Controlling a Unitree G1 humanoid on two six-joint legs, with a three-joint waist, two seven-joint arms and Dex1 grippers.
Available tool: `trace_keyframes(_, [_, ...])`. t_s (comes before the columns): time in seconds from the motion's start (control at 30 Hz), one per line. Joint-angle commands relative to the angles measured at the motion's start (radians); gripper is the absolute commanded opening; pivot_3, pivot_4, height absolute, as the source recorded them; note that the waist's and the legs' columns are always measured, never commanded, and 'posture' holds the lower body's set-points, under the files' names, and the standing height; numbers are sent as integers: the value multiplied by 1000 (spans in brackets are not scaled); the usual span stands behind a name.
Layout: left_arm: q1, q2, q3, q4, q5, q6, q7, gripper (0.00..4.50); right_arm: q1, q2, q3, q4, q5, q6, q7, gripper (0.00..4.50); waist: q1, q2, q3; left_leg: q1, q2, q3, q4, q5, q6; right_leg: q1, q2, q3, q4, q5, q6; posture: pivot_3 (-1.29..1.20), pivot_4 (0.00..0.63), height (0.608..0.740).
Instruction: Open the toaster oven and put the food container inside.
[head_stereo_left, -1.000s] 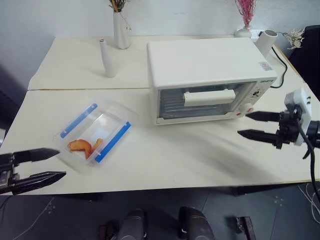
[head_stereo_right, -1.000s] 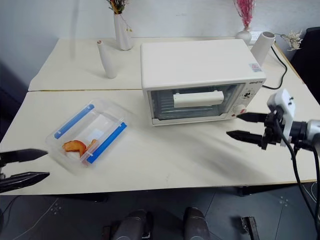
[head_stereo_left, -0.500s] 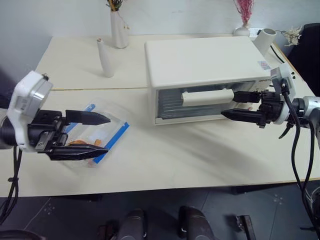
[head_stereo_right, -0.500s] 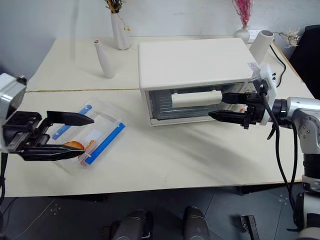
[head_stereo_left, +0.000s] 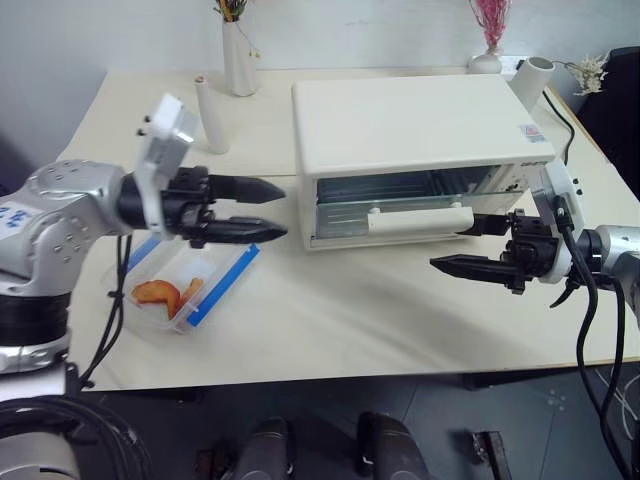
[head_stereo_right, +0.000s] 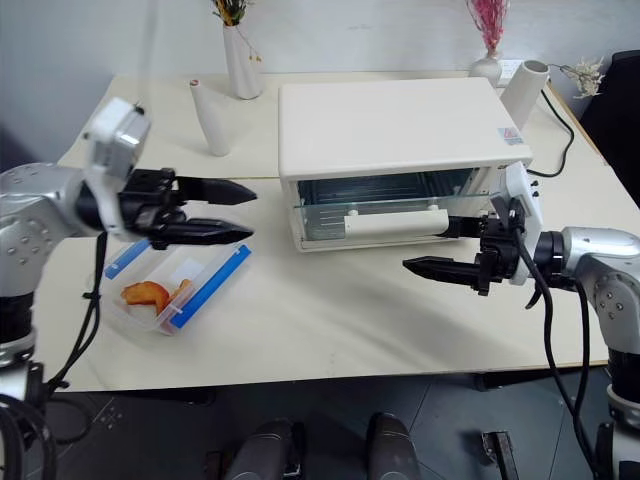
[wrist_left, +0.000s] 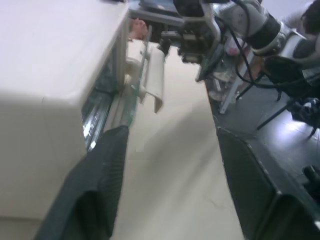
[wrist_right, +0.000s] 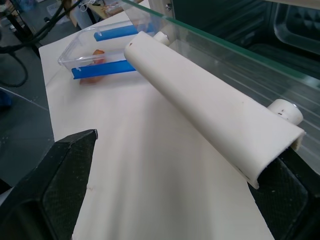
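The cream-white toaster oven (head_stereo_left: 420, 120) stands at the middle back of the table, its glass door tipped slightly outward at the top. My right gripper (head_stereo_left: 452, 247) is open at the right end of the white bar handle (head_stereo_left: 420, 218). The handle (wrist_right: 210, 105) lies across the gap between the fingers, the upper one behind its end. The clear food container (head_stereo_left: 185, 285), with blue clips and orange pieces, rests on the table at the left. My left gripper (head_stereo_left: 285, 212) hovers open and empty above the container's far end, pointing at the oven's left side (wrist_left: 55, 100).
A white bottle (head_stereo_left: 212, 115) and a tall vase (head_stereo_left: 240, 60) stand behind the container. A small pink-flower vase (head_stereo_left: 487, 60), a white cylinder (head_stereo_left: 530, 80) and a black cord (head_stereo_left: 565, 130) sit at the back right. Bare tabletop lies in front of the oven.
The oven door has tipped open and its handle has dropped as my right gripper drew back. My left gripper rose and swung right, from beside the container toward the oven, its fingers a little closer together.
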Motion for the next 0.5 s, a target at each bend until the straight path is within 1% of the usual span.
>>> trace_keyframes(0.03, [-77,-67,-65,81,123,-105,-4,1763,22,18,-60,-83,64,-6,-31,4500,1,0,0,0,0,0,0,0,0,0,0,0,0,0,0,0,150,740])
trace_keyframes(0.07, [-96,-91,-78,107,148,-127,-5,1446,32,22,-63,-92,69,-6,-39,4500,1,0,0,0,0,0,0,0,0,0,0,0,0,0,0,0,150,740])
trace_keyframes(0.1, [-113,-113,-86,132,169,-146,-4,1222,42,24,-64,-101,71,-9,-45,4500,3,0,0,0,0,1,0,0,0,0,0,0,0,0,0,0,150,740])
trace_keyframes(0.13, [-129,-134,-90,155,185,-159,-2,814,52,25,-65,-109,71,-13,-50,4500,5,0,0,0,0,1,0,0,0,0,0,0,0,0,0,0,150,740])
trace_keyframes(0.23, [-181,-193,-102,224,233,-198,7,27,78,29,-69,-126,73,-21,-64,4500,7,0,0,0,0,1,1,0,0,0,0,0,0,0,0,0,150,740])
trace_keyframes(0.37, [-211,-239,-118,281,292,-233,2,27,99,32,-72,-140,80,-27,-79,4500,10,0,0,0,0,0,1,0,0,0,0,0,0,0,0,0,150,740])
trace_keyframes(0.5, [-201,-259,-137,276,326,-243,-20,27,104,38,-74,-149,84,-30,-96,4500,14,-1,0,0,0,0,3,0,0,0,0,0,1,0,0,0,150,740])
